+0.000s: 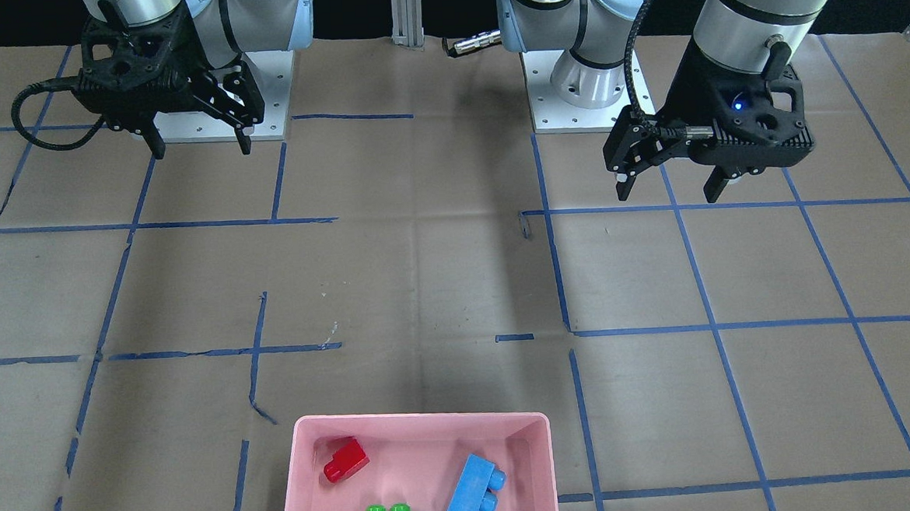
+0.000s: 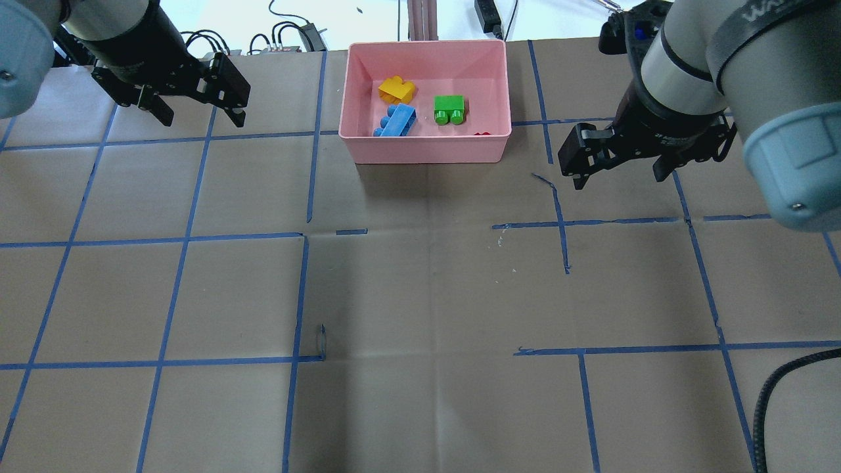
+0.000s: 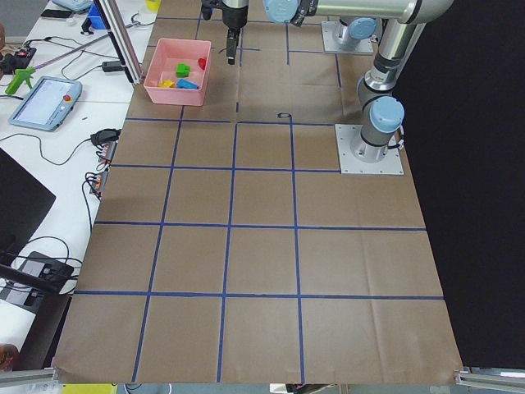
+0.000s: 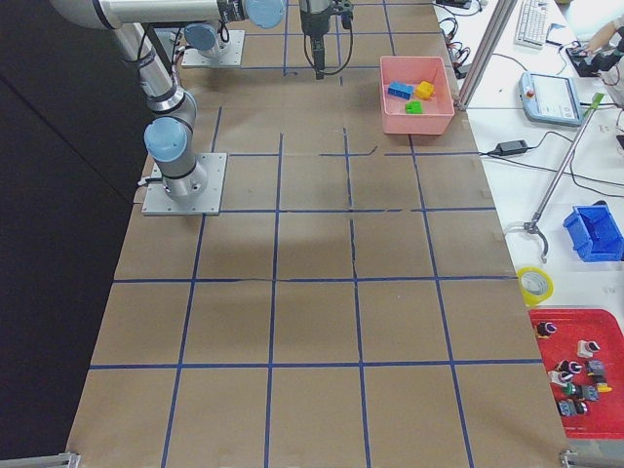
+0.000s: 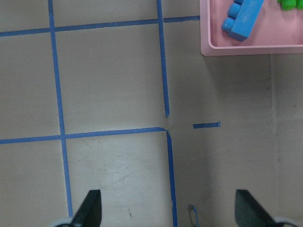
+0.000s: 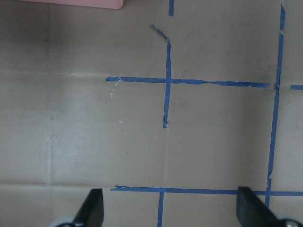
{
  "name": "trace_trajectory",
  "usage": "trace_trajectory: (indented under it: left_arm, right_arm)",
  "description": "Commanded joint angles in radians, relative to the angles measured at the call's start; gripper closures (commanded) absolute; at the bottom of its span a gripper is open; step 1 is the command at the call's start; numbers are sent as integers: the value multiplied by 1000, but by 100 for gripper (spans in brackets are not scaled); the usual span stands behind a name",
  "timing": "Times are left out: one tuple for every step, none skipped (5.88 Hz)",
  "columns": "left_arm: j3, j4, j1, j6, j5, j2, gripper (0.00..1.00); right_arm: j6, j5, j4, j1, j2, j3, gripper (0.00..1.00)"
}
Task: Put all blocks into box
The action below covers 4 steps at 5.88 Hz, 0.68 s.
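The pink box (image 2: 426, 150) stands at the table's far middle edge. In it lie the yellow block (image 2: 396, 89), the light-blue block (image 2: 397, 121), the green block (image 2: 449, 109) and the red block (image 1: 346, 459), which is mostly hidden by the box wall in the overhead view. My left gripper (image 2: 204, 121) is open and empty, up in the air to the left of the box. My right gripper (image 2: 617, 180) is open and empty, to the right of the box. The left wrist view shows the box corner (image 5: 236, 49) with the blue block (image 5: 244, 19).
Brown paper with a blue tape grid (image 2: 302, 295) covers the table. The two arm bases (image 1: 586, 85) stand on the robot's side. Cables and a tablet (image 3: 45, 103) lie on the bench past the box. A red parts tray (image 4: 580, 375) sits off the table.
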Motion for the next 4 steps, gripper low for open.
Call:
trace_trajectory:
  left_arm:
    - [0,-1,-1,0,0,1,1]
    - [0,-2,0,-1,0,1,1]
    - [0,-2,-1,-1,0,1,1]
    - [0,-2,-1,-1,0,1,1]
  right_arm:
    - [-1,-3,-5,0,-2,0,0]
    - [-1,-2,-8,0,-2,0,0]
    - [-1,-2,-11,0,2,0,0]
    - [-1,-2,-12,0,-2,0,0]
